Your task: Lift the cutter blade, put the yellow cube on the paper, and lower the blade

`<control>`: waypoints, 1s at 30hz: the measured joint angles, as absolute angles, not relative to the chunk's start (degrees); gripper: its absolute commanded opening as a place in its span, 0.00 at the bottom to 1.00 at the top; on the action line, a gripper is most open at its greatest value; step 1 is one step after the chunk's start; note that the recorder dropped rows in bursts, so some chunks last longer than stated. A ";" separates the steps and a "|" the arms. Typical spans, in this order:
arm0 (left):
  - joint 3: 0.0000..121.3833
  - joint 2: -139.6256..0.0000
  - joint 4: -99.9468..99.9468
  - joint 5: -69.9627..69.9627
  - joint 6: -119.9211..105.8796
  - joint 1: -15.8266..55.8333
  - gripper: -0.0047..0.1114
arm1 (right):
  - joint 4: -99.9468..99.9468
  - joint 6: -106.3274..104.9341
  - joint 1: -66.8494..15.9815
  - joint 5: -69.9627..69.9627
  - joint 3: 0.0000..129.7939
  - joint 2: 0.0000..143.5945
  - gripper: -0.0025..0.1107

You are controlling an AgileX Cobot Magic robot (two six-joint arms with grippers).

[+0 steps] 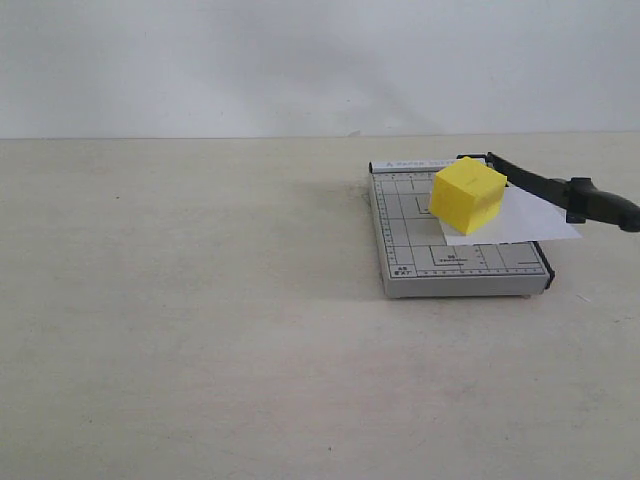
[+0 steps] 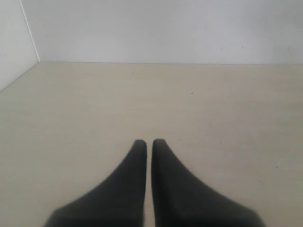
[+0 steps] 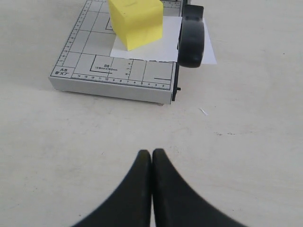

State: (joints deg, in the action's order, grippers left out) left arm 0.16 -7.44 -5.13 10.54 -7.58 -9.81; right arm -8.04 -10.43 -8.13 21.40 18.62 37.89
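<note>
The yellow cube (image 1: 467,195) sits on the white paper (image 1: 530,222), which lies on the grey gridded board (image 1: 440,262) and sticks out past its right edge. The black cutter blade (image 1: 545,185) slants up from its hinge at the back, its thick handle (image 1: 605,205) lifted above the paper. In the right wrist view the cube (image 3: 136,21), paper (image 3: 156,47) and handle (image 3: 191,40) lie ahead of my right gripper (image 3: 151,151), which is shut and empty, well short of the board (image 3: 94,71). My left gripper (image 2: 149,141) is shut on nothing over bare table. Neither arm shows in the exterior view.
The beige table (image 1: 200,330) stretches wide to the left of and in front of the cutter. A pale wall (image 1: 300,60) closes off the back. The left wrist view shows a wall corner (image 2: 33,52) at the table's far side.
</note>
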 measured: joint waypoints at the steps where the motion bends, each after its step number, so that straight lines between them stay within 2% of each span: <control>1: 0.16 -7.44 -5.13 10.30 -7.58 -9.81 0.08 | -8.04 -10.43 -8.13 21.40 18.62 37.89 0.02; 14: 0.16 -7.44 -5.13 9.41 -7.58 -9.81 0.08 | -8.04 -10.43 -8.13 20.12 19.19 37.89 0.03; 16: 0.16 -7.44 -5.13 9.41 -7.58 -9.81 0.08 | -8.04 -10.43 -8.13 20.03 21.52 37.89 0.12; 20: 0.16 -7.44 -5.13 9.41 -7.58 -9.81 0.08 | -8.04 -8.94 -8.13 20.28 29.61 38.73 0.41; 22: 0.16 -7.44 -5.13 9.41 -7.58 -9.81 0.08 | -8.04 -7.76 -8.13 21.39 33.98 41.30 0.49; 30: 0.16 -7.44 -5.13 9.41 -7.58 -9.81 0.08 | -6.60 -4.41 -8.13 29.06 52.24 61.87 0.50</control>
State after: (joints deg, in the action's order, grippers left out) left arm 0.16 -7.44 -5.13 9.41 -7.58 -9.81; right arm -6.60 -4.41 -8.13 29.06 52.24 61.87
